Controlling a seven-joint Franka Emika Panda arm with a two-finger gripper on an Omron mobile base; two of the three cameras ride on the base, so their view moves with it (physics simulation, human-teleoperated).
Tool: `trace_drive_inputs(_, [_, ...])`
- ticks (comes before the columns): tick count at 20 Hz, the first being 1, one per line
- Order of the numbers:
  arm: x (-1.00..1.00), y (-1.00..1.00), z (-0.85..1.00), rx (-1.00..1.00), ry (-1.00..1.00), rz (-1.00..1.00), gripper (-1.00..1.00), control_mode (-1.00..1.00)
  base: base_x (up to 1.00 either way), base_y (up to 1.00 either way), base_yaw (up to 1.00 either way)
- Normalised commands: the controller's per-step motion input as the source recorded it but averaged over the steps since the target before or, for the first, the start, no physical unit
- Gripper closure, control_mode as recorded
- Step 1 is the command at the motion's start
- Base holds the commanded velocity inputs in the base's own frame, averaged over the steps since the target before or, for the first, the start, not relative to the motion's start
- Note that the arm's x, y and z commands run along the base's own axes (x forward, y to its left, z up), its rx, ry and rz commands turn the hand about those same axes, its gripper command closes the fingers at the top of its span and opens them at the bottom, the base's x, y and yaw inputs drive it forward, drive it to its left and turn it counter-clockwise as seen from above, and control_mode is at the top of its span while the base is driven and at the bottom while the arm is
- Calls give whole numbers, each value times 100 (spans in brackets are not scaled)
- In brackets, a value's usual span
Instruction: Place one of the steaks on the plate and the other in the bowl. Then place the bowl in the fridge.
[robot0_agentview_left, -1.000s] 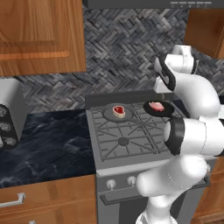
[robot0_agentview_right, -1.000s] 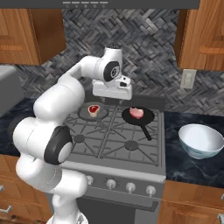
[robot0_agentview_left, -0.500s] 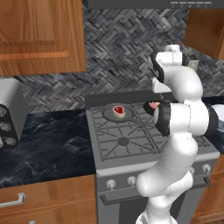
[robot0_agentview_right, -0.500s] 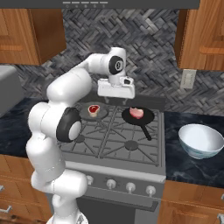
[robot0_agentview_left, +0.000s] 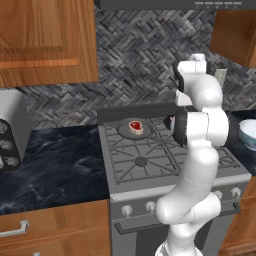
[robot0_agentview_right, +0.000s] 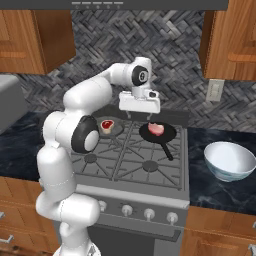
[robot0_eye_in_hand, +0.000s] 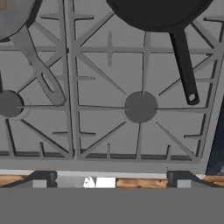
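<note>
On the far left burner of the stove, one steak lay in a grey pan. Above the stove's near middle hung the gripper, jaws spread wide and apparently holding nothing. Beyond it to the right, the second steak sat in a black skillet. The bowl stood on the right-hand counter.

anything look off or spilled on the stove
Nothing stands out. One steak lies flat in the grey pan, the other steak in the black pan, both on the stove. The bowl sits upright on the counter to the right. The open gripper hangs above the front burners.
</note>
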Motion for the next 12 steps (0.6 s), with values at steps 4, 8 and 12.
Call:
trace_drive_inputs(4, [16, -6, -36, 0, -24, 3, -100, -100, 0, 0, 0])
trace_drive_inputs(8, [32, -14, -7, 0, -8, 11, -100, -100, 0, 0, 0])
trace_drive_inputs(12, [33, -14, -12, 0, 0, 13, -100, -100, 0, 0, 0])
